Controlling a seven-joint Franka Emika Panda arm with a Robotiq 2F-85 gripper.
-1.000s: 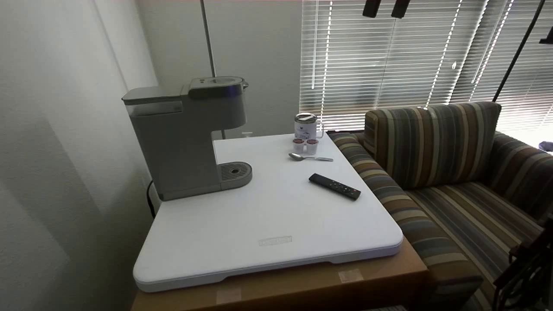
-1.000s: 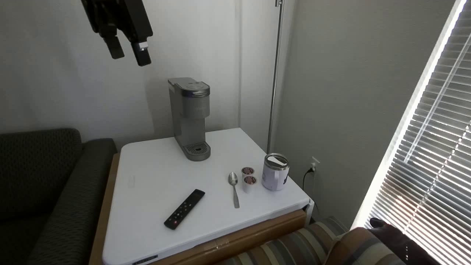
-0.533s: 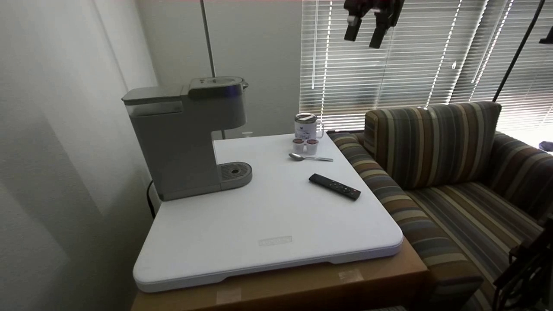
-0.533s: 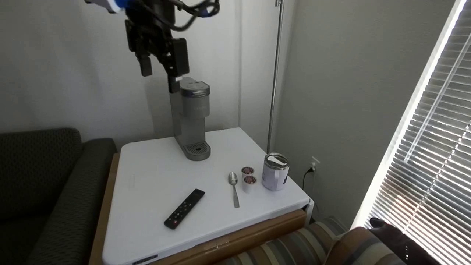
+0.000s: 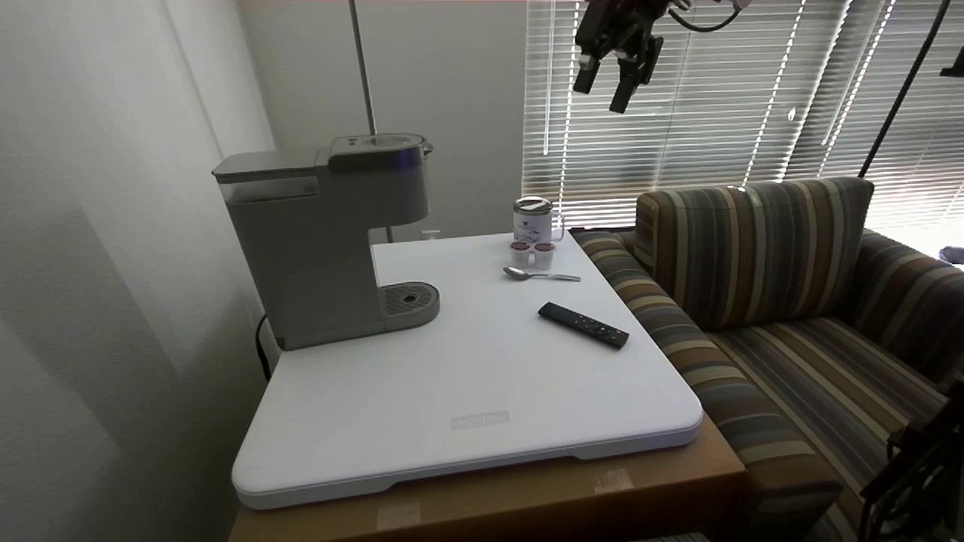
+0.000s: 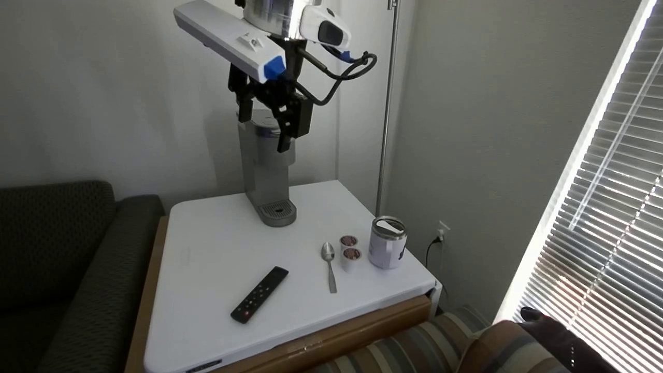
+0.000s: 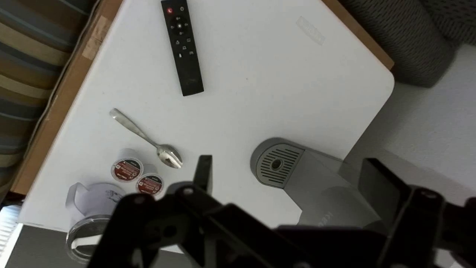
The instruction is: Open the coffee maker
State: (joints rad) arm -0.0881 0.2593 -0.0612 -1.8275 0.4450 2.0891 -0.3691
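The coffee maker (image 5: 324, 248) is grey to my eye, the table (image 5: 422, 391) white. The remote (image 7: 185, 67) is black with one red button (image 7: 169, 10), the spoon (image 7: 167, 153) silver, the mug (image 6: 380, 254) pale lilac, the pods (image 5: 544, 258) white with red-and-dark lids (image 7: 127, 170). Brown, cream and slate-blue stripes run across the armchair (image 5: 753, 256), a fine weave patterns the dark sofa (image 6: 109, 269), and the fingers (image 6: 245, 111) are black.
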